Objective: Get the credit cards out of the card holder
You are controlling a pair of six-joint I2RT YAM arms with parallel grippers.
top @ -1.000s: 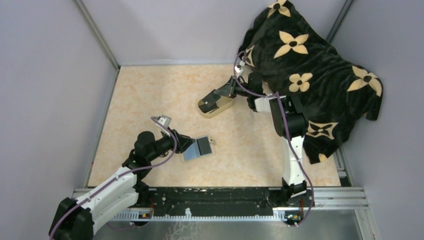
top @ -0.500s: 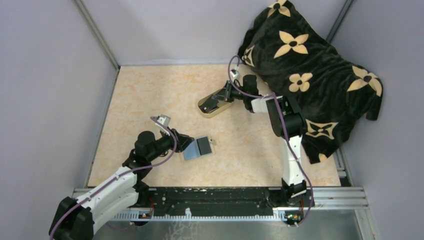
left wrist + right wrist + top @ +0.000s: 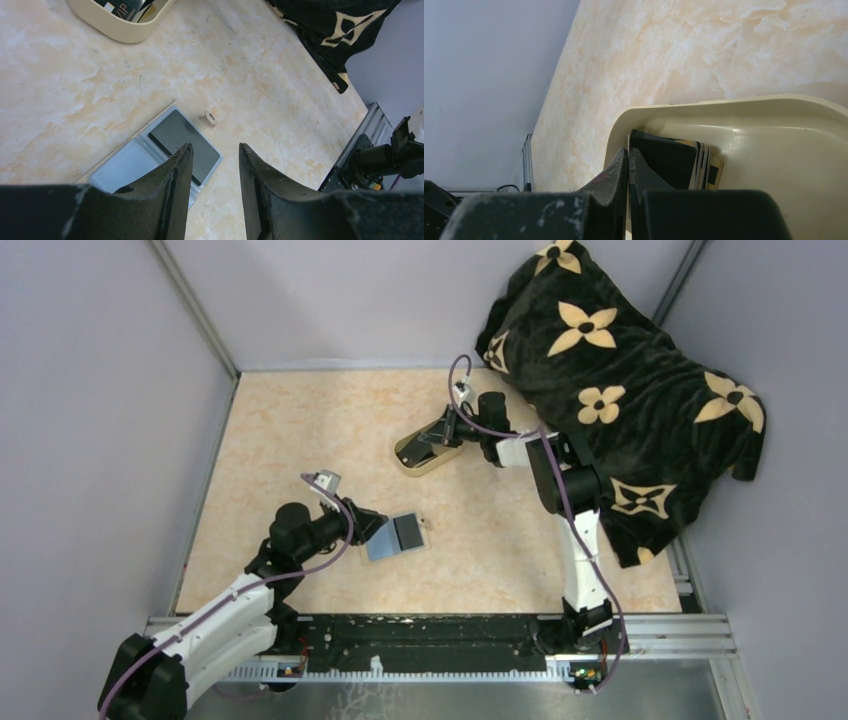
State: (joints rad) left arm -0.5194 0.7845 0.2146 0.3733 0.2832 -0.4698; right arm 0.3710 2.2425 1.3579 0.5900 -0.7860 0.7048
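Observation:
The card holder (image 3: 384,543) lies open on the table, blue-grey faces up, with a black credit card (image 3: 408,531) in its right face. In the left wrist view the holder (image 3: 122,164), that card (image 3: 192,142) and the tan tab (image 3: 210,118) lie just beyond my fingers. My left gripper (image 3: 378,528) (image 3: 215,150) is open over the holder's near edge. My right gripper (image 3: 432,440) (image 3: 628,152) is shut on a thin card held edge-on inside the cream dish (image 3: 412,464) (image 3: 724,102). Several cards (image 3: 669,160) lean together in the dish.
A black blanket with cream flower shapes (image 3: 620,370) (image 3: 320,20) covers the back right corner. The cream dish also shows at the top left of the left wrist view (image 3: 115,27). Grey walls enclose the table on the left, back and right.
My right gripper has moved a little forward and to the left with the card, lower into the dish. The left arm and the card holder have not moved.

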